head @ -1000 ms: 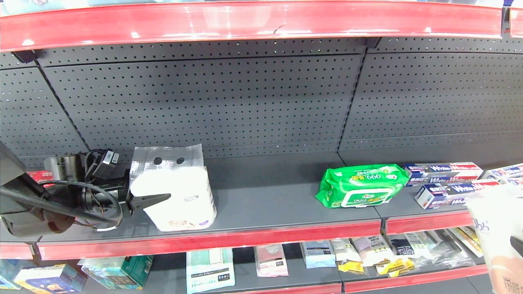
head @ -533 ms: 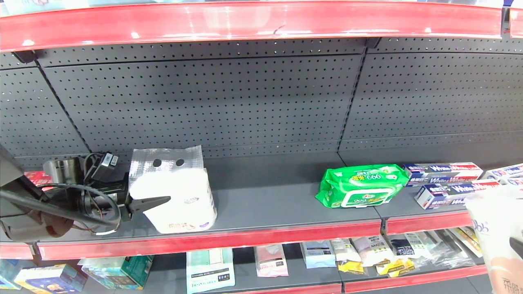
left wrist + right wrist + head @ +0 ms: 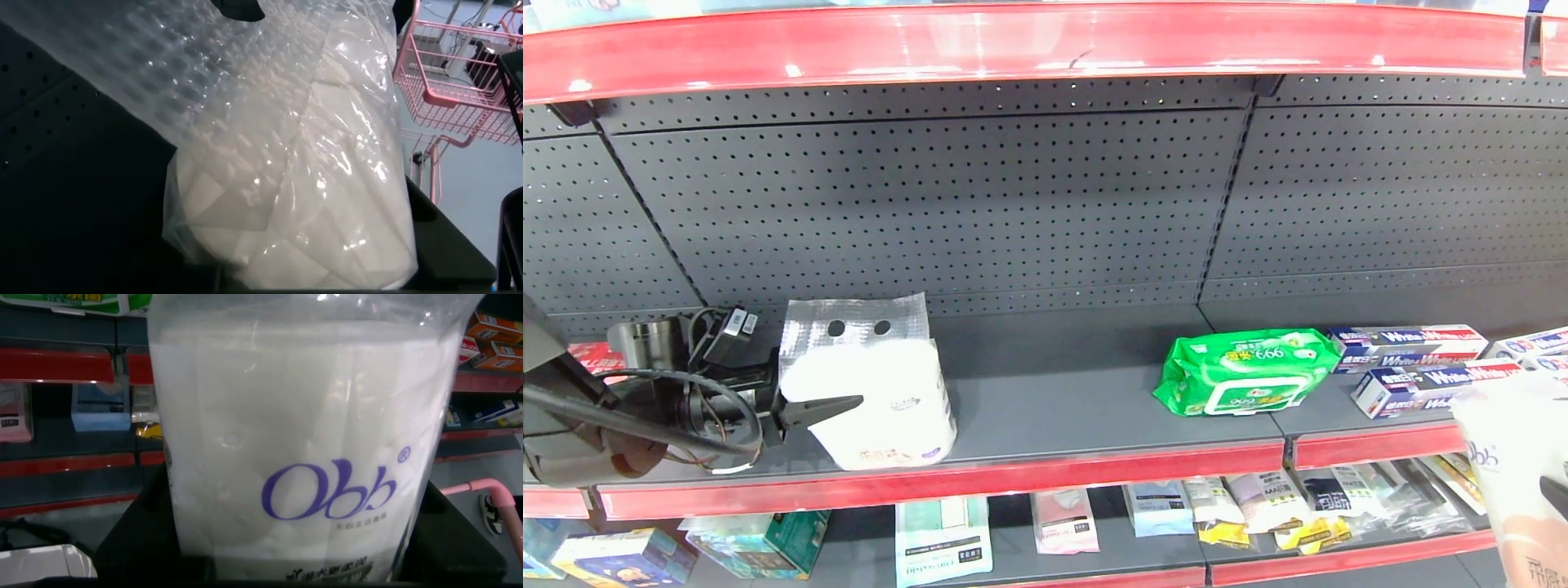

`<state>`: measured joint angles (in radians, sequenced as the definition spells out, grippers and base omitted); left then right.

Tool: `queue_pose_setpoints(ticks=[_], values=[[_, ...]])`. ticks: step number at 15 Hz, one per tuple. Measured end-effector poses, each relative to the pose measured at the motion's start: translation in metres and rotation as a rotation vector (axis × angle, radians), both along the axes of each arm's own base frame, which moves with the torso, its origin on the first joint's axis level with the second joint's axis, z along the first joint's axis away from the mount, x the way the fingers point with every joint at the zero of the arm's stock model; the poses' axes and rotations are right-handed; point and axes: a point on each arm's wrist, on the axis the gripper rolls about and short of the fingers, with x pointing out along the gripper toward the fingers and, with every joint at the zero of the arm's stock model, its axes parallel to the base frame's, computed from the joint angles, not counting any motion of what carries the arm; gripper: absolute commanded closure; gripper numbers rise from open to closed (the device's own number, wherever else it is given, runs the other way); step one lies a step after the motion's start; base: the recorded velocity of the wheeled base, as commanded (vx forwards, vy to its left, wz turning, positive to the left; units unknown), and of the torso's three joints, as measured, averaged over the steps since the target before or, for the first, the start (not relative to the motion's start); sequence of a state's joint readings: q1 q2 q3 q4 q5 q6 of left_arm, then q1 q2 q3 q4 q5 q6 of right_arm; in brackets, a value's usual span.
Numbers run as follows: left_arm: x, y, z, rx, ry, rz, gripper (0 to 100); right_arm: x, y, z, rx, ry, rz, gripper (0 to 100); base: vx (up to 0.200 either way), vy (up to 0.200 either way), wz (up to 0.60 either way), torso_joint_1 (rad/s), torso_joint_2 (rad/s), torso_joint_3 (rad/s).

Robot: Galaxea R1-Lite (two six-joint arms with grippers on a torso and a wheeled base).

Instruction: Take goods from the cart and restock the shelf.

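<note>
Right now my left gripper (image 3: pixel 845 396) has its jaws pinched on a white roll-paper pack (image 3: pixel 874 392), which stands on the grey shelf (image 3: pixel 1062 400) near its front lip. One finger (image 3: pixel 821 406) crosses the pack's near face; the other is hidden behind it. My right gripper (image 3: pixel 1545 490), low at the right edge, has its jaws clamped on a second white pack (image 3: pixel 1507 457), held out in front of the shelf and not resting on it. I count two paper packs, one per arm. Farther right on the shelf lie one green wipes pack (image 3: pixel 1241 371) and, just beside it, two toothpaste boxes (image 3: pixel 1413 343) in full, with more cut off at the edge. The second white pack is cropped too. A pink cart (image 3: pixel 458 73) shows beyond the first pack in the left wrist view. Packets on the lower shelf (image 3: pixel 1127 555) are too small for me to identify.
</note>
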<state>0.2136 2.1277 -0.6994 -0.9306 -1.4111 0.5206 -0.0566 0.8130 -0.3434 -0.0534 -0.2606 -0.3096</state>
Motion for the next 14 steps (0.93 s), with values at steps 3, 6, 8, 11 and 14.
queue_pose_setpoints(ticks=[3, 6, 8, 11, 14], values=[[-0.0002, -0.0019, -0.0017, 0.001, -0.016, -0.009, 100, 0.0003, 0.0, -0.0004, 0.0, 0.003, 0.0, 100, 0.0, 0.0, 0.0, 0.0, 0.0, 0.0], [-0.0009, -0.0023, -0.0025, 0.008, -0.022, 0.0, 100, 0.0002, 0.0, -0.0006, 0.001, 0.003, 0.0, 100, 0.0, 0.0, 0.0, 0.0, 0.0, 0.0], [0.0, -0.0017, -0.0029, 0.016, -0.019, 0.02, 100, -0.0002, 0.0, -0.0015, 0.002, 0.005, -0.001, 100, 0.0, 0.0, 0.0, 0.0, 0.0, 0.0], [0.0015, -0.0015, -0.003, 0.033, -0.012, 0.056, 100, -0.0013, 0.0001, -0.0039, 0.002, 0.009, -0.001, 100, 0.0, 0.0, 0.0, 0.0, 0.0, 0.0], [0.0014, -0.0024, -0.0033, 0.031, -0.012, 0.05, 100, -0.0017, 0.0001, -0.0045, 0.002, 0.011, -0.001, 100, 0.0, 0.0, 0.0, 0.0, 0.0, 0.0]])
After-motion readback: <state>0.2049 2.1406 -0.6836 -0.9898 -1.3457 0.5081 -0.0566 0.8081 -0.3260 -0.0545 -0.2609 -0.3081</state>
